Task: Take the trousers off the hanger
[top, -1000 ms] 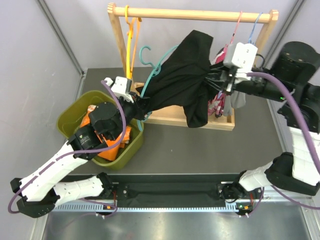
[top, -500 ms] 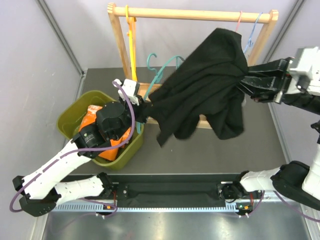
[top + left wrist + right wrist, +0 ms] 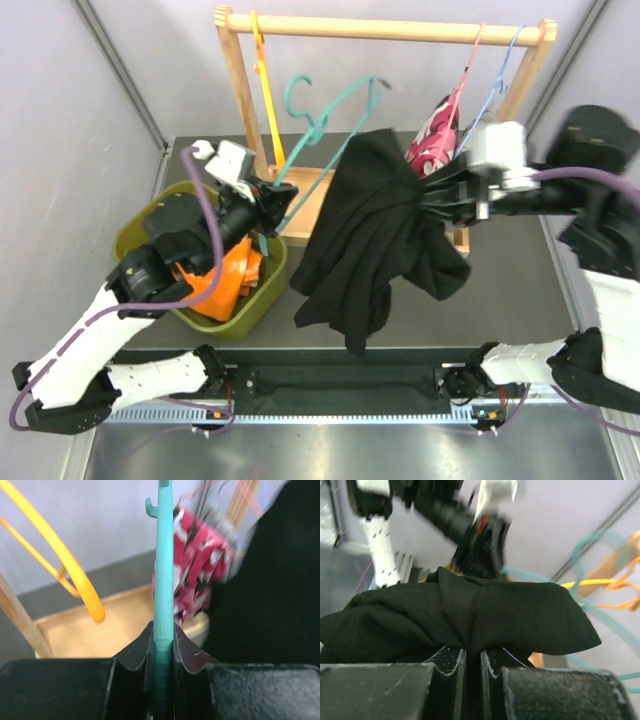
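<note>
The black trousers (image 3: 370, 230) look pulled clear of the teal hanger (image 3: 163, 580) pinched in the left gripper (image 3: 163, 635), and hang mid-table (image 3: 505, 290) clamped by the right gripper (image 3: 472, 652), not yet set down.

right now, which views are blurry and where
left wrist: hanger sharp, pink cloth behind it smeared; right wrist: trousers crisp, left arm behind them motion-blurred; top external: mostly sharp, right arm slightly soft
</note>
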`<state>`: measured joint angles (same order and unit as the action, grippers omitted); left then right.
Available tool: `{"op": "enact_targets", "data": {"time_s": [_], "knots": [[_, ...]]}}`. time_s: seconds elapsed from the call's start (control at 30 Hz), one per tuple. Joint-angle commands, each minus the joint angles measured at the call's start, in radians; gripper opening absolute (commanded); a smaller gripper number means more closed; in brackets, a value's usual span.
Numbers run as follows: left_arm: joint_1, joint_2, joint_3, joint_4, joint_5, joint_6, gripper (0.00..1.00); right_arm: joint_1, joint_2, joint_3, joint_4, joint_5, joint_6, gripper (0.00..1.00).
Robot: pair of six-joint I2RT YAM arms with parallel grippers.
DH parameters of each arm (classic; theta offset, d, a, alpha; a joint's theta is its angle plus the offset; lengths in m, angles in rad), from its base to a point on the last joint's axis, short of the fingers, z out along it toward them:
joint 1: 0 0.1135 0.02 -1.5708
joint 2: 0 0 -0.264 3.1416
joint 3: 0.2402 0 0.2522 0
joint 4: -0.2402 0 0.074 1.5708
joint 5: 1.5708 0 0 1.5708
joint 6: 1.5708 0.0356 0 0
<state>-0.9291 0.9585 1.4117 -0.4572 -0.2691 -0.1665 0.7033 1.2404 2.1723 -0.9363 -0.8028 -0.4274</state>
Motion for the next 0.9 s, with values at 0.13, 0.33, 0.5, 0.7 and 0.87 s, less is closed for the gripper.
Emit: {"op": "enact_targets", "data": {"time_s": [0.13, 0.33, 0.5, 0.7, 0.87], "knots": [[0.001, 0.028, 0.207, 0.068, 0.016, 0.051, 0.00, 0.246, 0.082, -0.083, -0.033, 0.117, -0.220, 0.00], [0.003, 0.025, 0.271, 0.153, -0.038, 0.082, 0.00, 0.476, 0.224, -0.023, 0.006, 0.336, -0.335, 0.00], [0.003, 0.013, 0.314, 0.201, -0.073, 0.128, 0.00, 0.533, 0.361, 0.105, 0.184, 0.523, -0.246, 0.00], [0.003, -0.032, 0.320, 0.206, -0.139, 0.157, 0.00, 0.532, 0.470, 0.185, 0.388, 0.718, -0.116, 0.00], [0.003, -0.076, 0.300, 0.213, -0.183, 0.199, 0.00, 0.532, 0.540, 0.208, 0.548, 0.945, 0.048, 0.00]]}}
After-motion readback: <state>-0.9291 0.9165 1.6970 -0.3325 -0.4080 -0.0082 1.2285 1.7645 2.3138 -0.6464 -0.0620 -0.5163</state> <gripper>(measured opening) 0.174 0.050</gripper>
